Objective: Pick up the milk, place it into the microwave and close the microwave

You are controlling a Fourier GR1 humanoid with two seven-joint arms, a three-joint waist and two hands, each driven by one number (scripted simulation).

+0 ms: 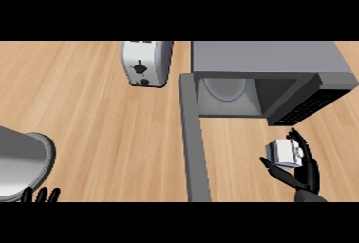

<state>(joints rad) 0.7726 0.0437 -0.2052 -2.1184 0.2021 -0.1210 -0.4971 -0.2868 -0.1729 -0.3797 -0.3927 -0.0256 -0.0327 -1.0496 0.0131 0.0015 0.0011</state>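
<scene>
Holding the milk [283, 153] in my right hand [303, 170], fingers curled round it, carton just below the open microwave [270, 78], door [195, 142] swung out left of it, left hand [41, 195] resting relaxed at bottom-left edge beside a pot [24, 163], toaster [146, 62] top centre.

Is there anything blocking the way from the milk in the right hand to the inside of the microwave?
Nothing visible does. The milk sits in the right hand just below the microwave, whose door is swung open toward the left.
</scene>
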